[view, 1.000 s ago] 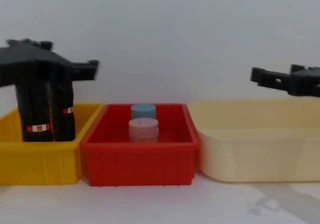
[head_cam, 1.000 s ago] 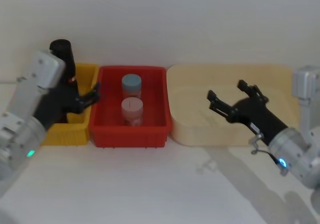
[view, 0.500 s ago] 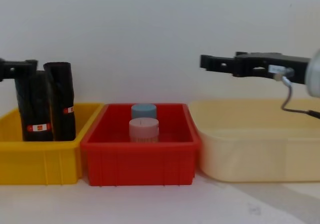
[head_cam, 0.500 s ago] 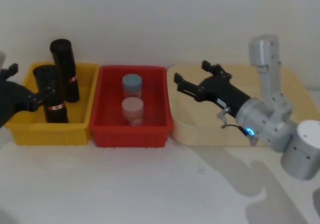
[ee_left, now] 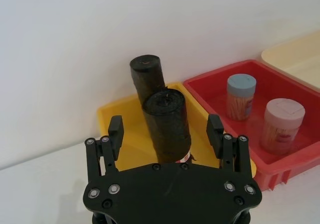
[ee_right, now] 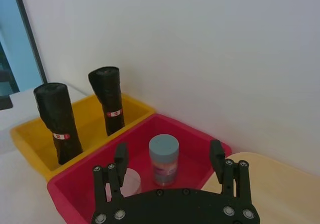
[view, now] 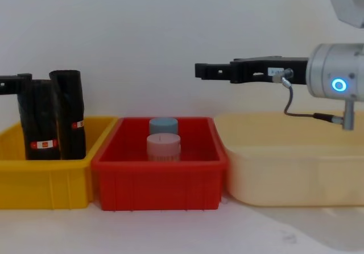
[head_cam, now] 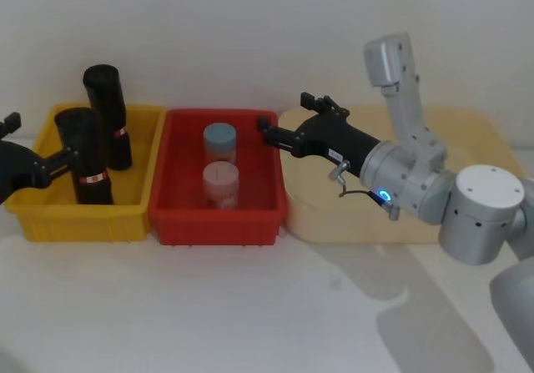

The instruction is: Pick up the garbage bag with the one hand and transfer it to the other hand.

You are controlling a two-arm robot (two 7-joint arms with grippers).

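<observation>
Swinging leftward from above the cream tray point(view: 284, 174), the right gripper point(head_cam: 285, 114) now hangs high over the right rim of the red bin point(head_cam: 217, 223), where that bin meets the tray. Its two long black fingers are spread wide and carry nothing, and a blue ring glows on the arm behind it. On the other side, the left gripper point(ee_left: 165, 130) has drawn back from the yellow bin point(head_cam: 83, 223), where a second ago it was in among the rolls. It now sits at that bin's left edge, pointing in across it, with its fingers parted and nothing grasped. The garbage bag point(head_cam: 83, 152) stands upright near the middle of the yellow bin, its red-and-white band low on its side. In the left wrist view it lines up with the gap between the parted fingers. In the head view one fingertip lies close against its left side, though whether they touch cannot be told. A second black roll point(head_cam: 107, 110) stands upright behind it, toward the bin's back right corner, with the same kind of band. Inside the red bin, the pink cylinder point(head_cam: 221, 183) stands toward the front and the blue-grey cylinder point(head_cam: 220, 142) just behind it, both upright near the middle. All three containers sit side by side along the back of the white table point(head_cam: 250, 306), against the wall.
</observation>
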